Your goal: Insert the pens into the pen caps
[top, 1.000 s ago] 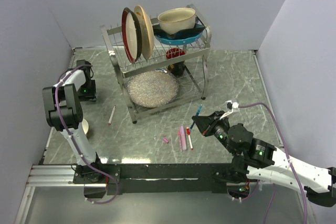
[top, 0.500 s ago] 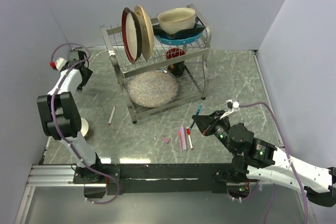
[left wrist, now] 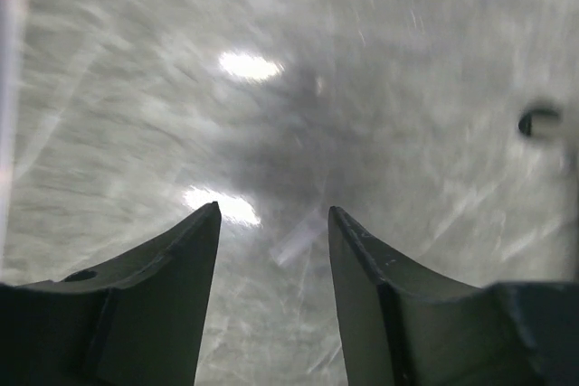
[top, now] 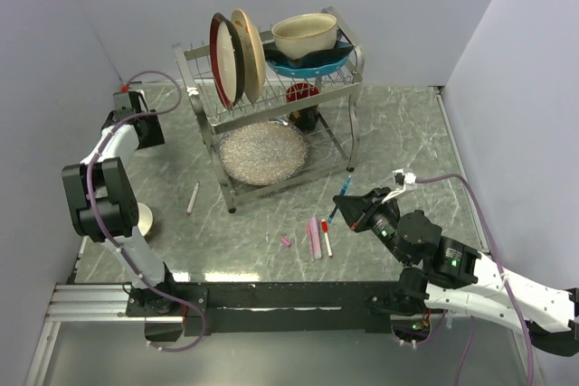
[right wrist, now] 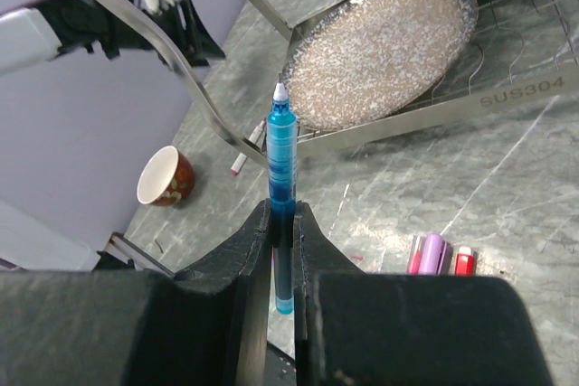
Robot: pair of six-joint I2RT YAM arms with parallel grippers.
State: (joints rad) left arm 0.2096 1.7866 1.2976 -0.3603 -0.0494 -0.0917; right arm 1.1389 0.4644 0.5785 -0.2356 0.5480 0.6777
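Blue pen (right wrist: pixel 281 169) sits pinched in my right gripper (right wrist: pixel 282 223), uncapped; my left gripper (left wrist: pixel 274 210) gapes empty, well apart. Pink cap (top: pixel 285 241) and pink pen (top: pixel 314 236) lie on the table (top: pixel 398 142); nothing joined yet.

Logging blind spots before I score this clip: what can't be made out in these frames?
Left wrist view: blurred; only the open left gripper, smeared table and a few unclear shapes show.
Top view: the pink cap is too small to tell its open end.
Right wrist view: the loose pens are cut off below by the right gripper, shut on the blue pen.
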